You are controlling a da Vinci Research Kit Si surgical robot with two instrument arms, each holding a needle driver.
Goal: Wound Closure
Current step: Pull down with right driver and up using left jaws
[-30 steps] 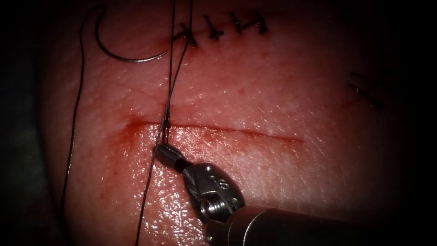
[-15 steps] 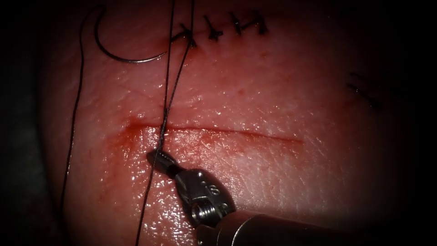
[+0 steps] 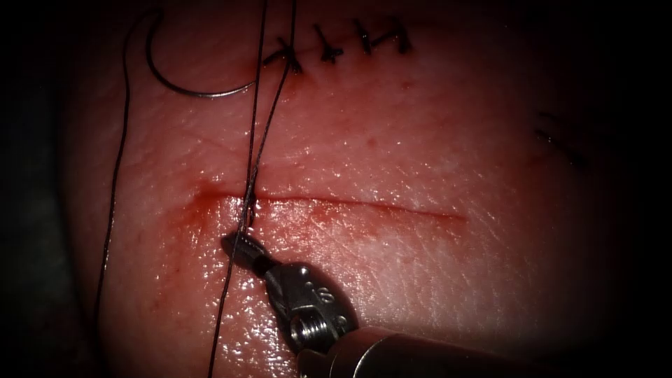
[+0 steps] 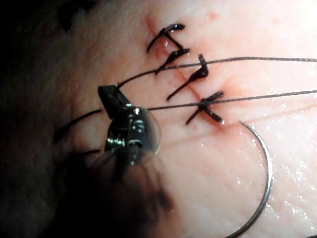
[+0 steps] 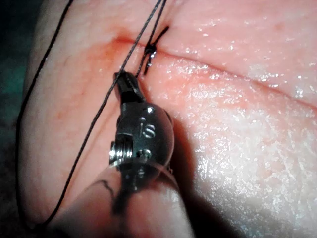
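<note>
The cut (image 3: 364,204) runs across the tissue (image 3: 420,280). The right tool (image 3: 234,246) comes in from the lower right. Its jaws are shut on the thread (image 3: 255,126), just below a knot (image 3: 248,203) at the cut's left end. The right wrist view shows those jaws (image 5: 124,82) pinching a short strand under the knot (image 5: 148,52). Two strands rise from the knot and leave the endoscope view. The left tool (image 4: 110,96) is shut on the thread (image 4: 237,59). The curved needle (image 3: 196,89) lies free on the tissue at the upper left, held by neither tool, and appears in the left wrist view (image 4: 265,168).
A row of finished dark stitches (image 3: 336,45) sits on an older cut above. A long strand (image 3: 115,175) trails from the needle down the tissue's left side. Red fluid (image 3: 189,210) stains the cut's left end. Short thread marks (image 3: 560,143) lie at the far right.
The right tool has moved down and to the left with the thread in its jaws. The knot has slid down onto the cut. The needle has not moved.
</note>
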